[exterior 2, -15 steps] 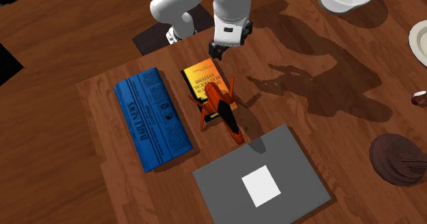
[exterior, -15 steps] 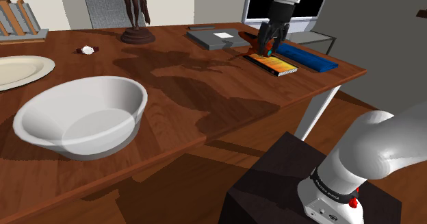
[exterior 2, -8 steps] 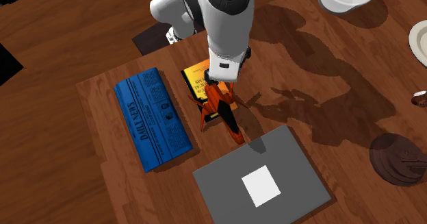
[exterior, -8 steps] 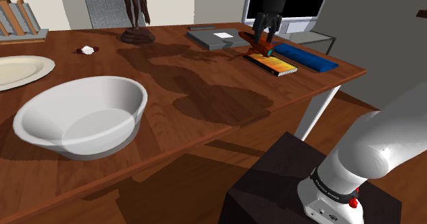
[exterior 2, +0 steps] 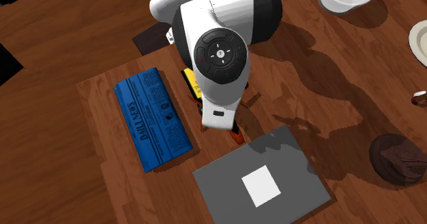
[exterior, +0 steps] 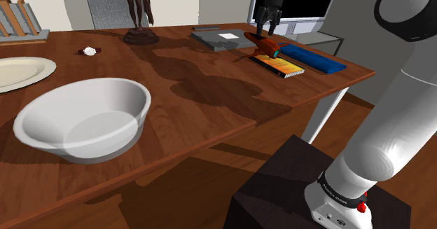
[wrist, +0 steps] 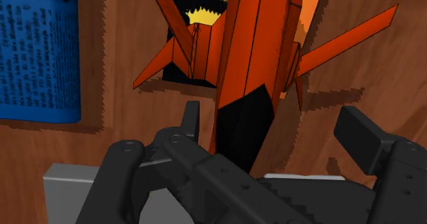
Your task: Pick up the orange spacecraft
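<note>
- Nothing is lifted yet. The spacecraft (wrist: 253,44) lies flat on the table (exterior: 210,101), its finned part over the book (exterior: 286,67) and its dark end past the book's edge.
- Its long axis runs from the book toward the grey slab (exterior 2: 287,168). The dark, narrow end points at the slab and the fins splay out over the book.
- The gripper (wrist: 272,116) hangs above that dark end with its fingers (wrist: 190,118) spread, one on each side of the hull. There is a gap on both sides, so nothing is pinched.
- The fingers stand across the long axis, which I judge suits closing on the narrow hull.
- Left to do, as I read it: come down, close on the hull, then raise it off the book.
- The blue paper (exterior 2: 152,116) lies just beside the book, along its long side.
</note>
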Controlling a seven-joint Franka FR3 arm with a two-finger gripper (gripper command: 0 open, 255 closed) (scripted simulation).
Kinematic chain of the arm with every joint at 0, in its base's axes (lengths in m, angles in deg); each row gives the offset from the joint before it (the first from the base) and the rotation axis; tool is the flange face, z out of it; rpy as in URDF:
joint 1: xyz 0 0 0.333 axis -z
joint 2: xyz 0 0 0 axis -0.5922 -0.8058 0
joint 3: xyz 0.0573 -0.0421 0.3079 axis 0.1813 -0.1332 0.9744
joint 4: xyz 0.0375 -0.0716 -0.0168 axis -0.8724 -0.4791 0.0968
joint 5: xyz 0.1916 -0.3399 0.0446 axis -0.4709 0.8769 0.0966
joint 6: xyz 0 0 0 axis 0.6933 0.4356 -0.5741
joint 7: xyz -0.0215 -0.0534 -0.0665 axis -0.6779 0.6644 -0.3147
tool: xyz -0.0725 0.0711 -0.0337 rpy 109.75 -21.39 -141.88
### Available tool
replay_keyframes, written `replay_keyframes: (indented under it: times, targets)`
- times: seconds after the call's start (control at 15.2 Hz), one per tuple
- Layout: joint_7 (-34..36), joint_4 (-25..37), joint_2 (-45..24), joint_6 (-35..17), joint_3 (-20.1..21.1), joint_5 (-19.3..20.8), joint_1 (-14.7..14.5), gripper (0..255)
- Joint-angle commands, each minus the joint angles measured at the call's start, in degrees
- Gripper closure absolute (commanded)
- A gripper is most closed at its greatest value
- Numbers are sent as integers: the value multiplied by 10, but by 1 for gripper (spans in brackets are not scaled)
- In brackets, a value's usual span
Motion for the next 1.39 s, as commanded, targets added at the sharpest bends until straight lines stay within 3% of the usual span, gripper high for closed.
replay_keyframes:
  times: [0.0,0.53,0.59,1.32]
  targets:
    - [-6,15,-16,2,-3,-4,3,0]
    - [-9,-52,-3,-53,-1,0,1,0]
    - [-8,-52,-2,-52,-1,0,1,255]
    - [-8,-33,-6,-36,-1,-1,2,255]
